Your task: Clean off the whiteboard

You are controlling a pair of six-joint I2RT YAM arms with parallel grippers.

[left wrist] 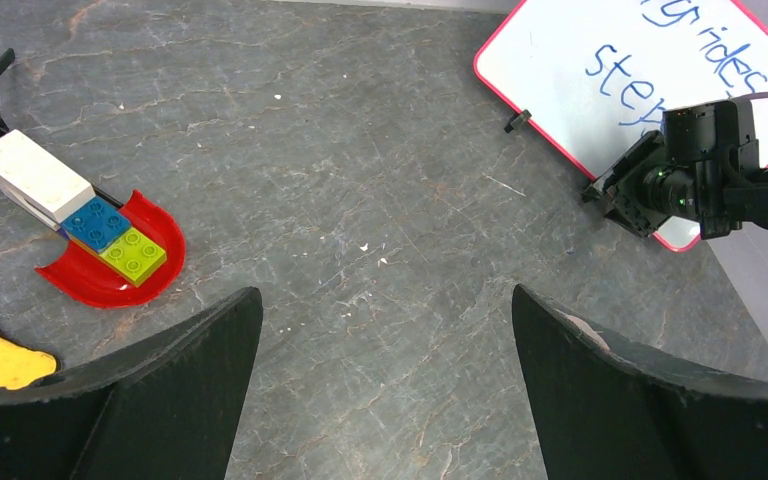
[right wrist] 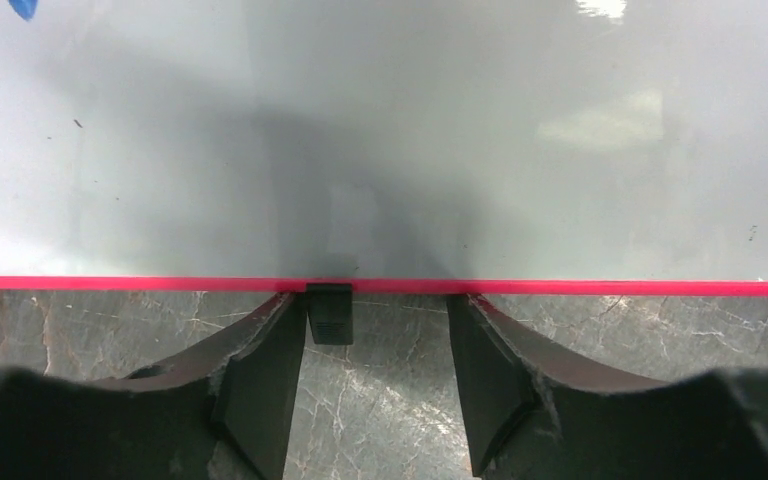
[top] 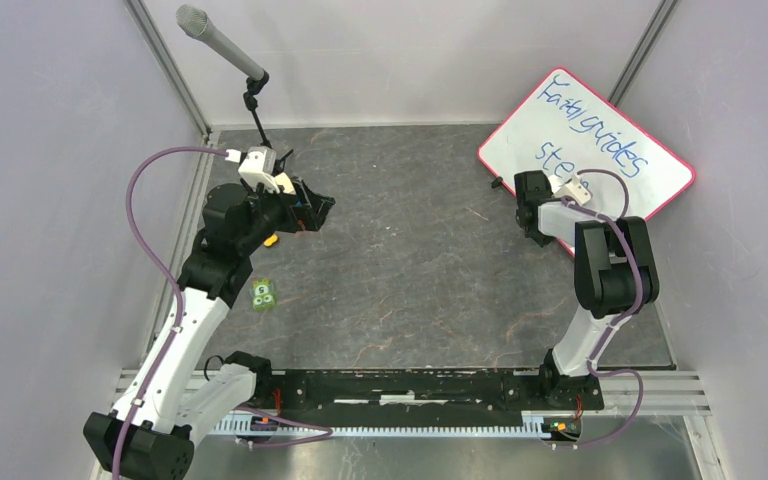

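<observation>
Whiteboard (top: 520,135) at 2 o'clock on surface (top: 410,260), blue writing (top: 600,130) untouched. Right fingers (right wrist: 260,390) apart around black foot (right wrist: 330,312), nothing clamped. Left fingers (left wrist: 160,400) wide open, empty. Risk imo: tiny foot grip probably slips, board skids.

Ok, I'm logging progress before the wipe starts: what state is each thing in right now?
whiteboard: blue writing on it, unerased.
left gripper: open, empty.
right gripper: open, jaws either side of the whiteboard's black foot.
red dish: holds a blue brick and a green brick.
</observation>
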